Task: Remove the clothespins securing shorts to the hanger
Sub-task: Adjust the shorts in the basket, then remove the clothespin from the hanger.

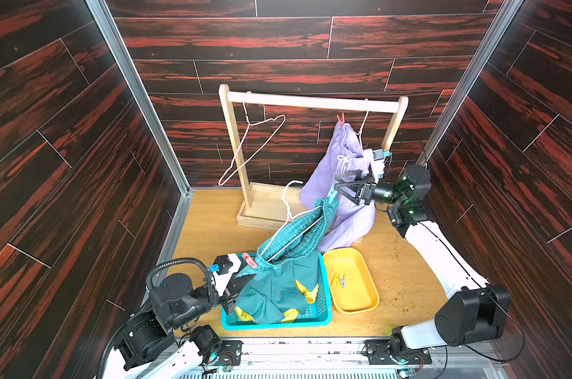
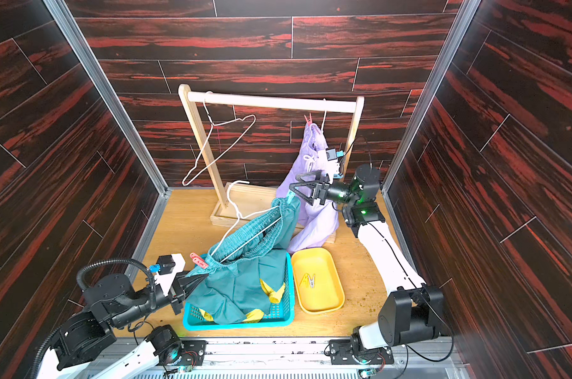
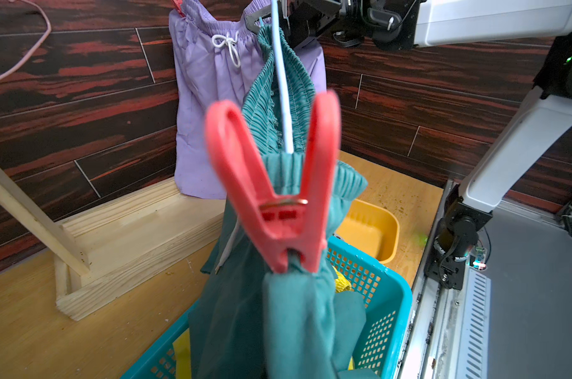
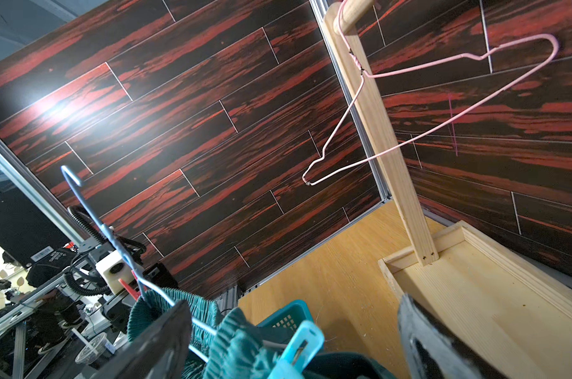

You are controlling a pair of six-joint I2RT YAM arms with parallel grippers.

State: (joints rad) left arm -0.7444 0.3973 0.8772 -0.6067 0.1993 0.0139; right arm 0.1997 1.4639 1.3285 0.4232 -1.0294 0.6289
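Note:
Dark teal shorts [image 1: 278, 282] hang slantwise on a white wire hanger [image 1: 287, 210] over the blue basket [image 1: 278, 323]. A red-pink clothespin [image 3: 274, 183] clamps the low end of their waistband. Just below it my left gripper [image 1: 237, 287] is shut on the teal fabric, which hides its jaws in the left wrist view. A light blue clothespin [image 4: 299, 347] grips the high end. My right gripper [image 1: 337, 184] stands open around that blue pin without touching it. Lavender shorts [image 1: 330, 167] hang from the rack by another red-pink clothespin [image 1: 341, 119]. Yellow shorts [image 1: 307, 292] lie in the basket.
A wooden rack [image 1: 310, 101] stands at the back with a bare pink hanger [image 1: 255, 144] on its left end. A yellow tray [image 1: 360, 305] right of the basket holds loose yellow and grey clothespins [image 1: 338, 280]. Dark wood-patterned walls close in three sides.

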